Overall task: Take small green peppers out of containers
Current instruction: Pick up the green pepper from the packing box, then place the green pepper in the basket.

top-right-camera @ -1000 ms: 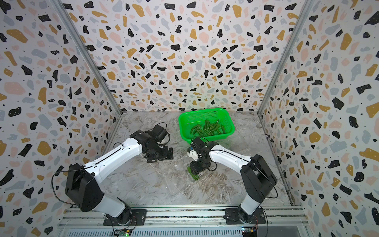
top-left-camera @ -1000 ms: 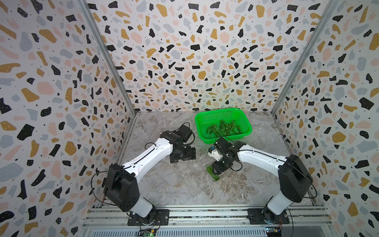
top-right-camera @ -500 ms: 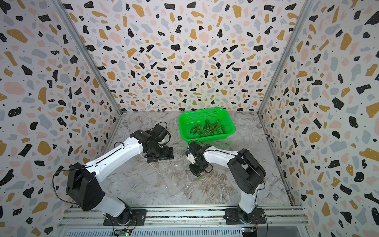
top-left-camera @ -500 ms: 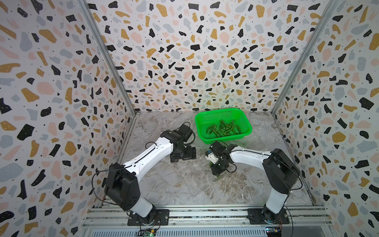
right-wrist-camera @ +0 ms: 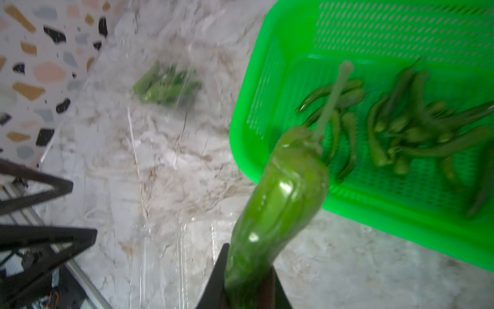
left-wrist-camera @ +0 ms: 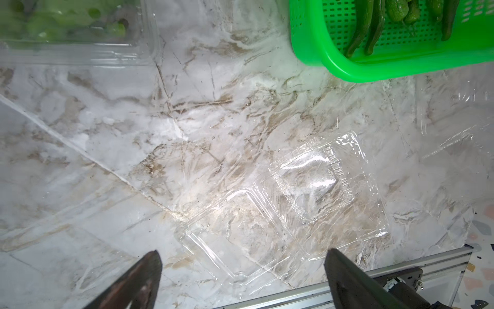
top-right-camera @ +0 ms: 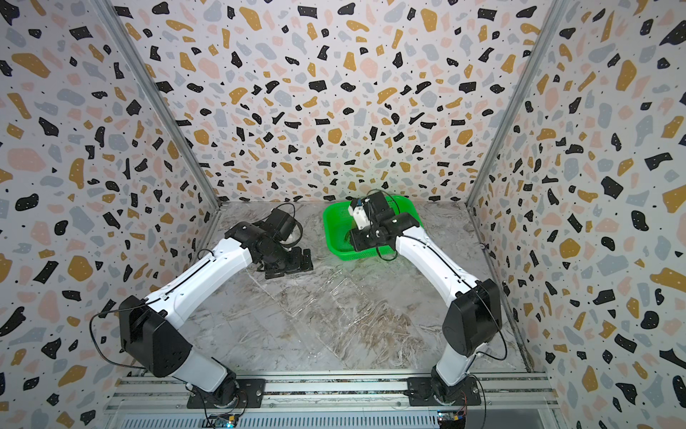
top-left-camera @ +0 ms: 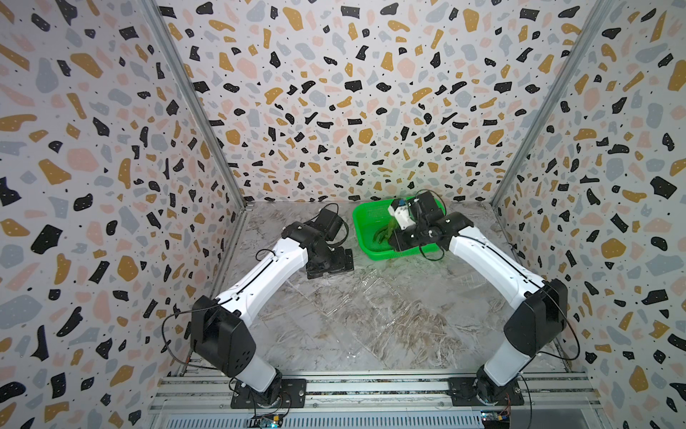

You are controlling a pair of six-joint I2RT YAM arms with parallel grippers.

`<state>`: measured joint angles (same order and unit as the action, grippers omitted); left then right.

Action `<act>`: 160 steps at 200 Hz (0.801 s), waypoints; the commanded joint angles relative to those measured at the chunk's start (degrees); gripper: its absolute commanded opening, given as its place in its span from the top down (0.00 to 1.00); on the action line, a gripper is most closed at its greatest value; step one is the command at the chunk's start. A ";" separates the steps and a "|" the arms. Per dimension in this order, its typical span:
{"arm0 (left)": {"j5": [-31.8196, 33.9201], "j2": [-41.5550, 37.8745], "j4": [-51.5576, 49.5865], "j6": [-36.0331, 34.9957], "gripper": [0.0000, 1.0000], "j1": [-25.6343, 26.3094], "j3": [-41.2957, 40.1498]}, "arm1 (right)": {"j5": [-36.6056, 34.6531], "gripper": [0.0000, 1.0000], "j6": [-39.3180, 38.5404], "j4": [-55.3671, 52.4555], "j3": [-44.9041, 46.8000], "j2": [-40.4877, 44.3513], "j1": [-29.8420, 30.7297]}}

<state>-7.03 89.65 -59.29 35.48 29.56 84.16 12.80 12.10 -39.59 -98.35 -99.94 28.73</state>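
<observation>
The green basket (right-wrist-camera: 387, 214) lies just ahead of and below the right gripper (right-wrist-camera: 246, 278). The left gripper (left-wrist-camera: 243, 258) is wide open, with an empty container (left-wrist-camera: 307, 192) just ahead of it. The right gripper pinches one small green pepper (right-wrist-camera: 280, 192), stem pointing away. It should go past the rim, get low, then let go softly.

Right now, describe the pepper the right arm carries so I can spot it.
Find the bright green basket at the back of the table. The right gripper hangs at its edge, jaws shut on one pepper. It alone is in the air; its neighbours lie in the basket.
</observation>
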 commanded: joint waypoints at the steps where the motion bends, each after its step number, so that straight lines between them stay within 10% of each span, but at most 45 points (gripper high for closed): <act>1: 0.17 0.56 -2.24 -1.38 0.04 -0.20 0.80 | -1.34 0.90 2.54 0.66 -7.05 -9.03 -3.77; 43: 0.63 -1.76 -2.41 -0.60 0.04 -0.27 -1.23 | -0.42 0.85 3.31 -3.49 -30.67 -32.25 -8.21; 62: 1.18 -3.03 -2.50 -0.17 0.04 -0.29 -2.37 | 0.21 0.48 3.17 -8.45 -42.05 -40.74 -9.45; 80: 1.59 -3.87 -2.76 0.22 0.04 -0.38 -3.07 | -1.19 0.35 2.61 -14.32 -49.71 -43.52 -10.22; 160: 1.05 -1.50 -1.00 -0.28 0.04 -1.07 -1.90 | 6.68 0.33 -4.52 -9.13 -9.07 -5.18 -4.63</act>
<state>-6.37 86.74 -60.73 35.75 29.23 80.88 15.05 11.11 -48.05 -115.15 -116.97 19.66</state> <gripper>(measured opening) 0.960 0.673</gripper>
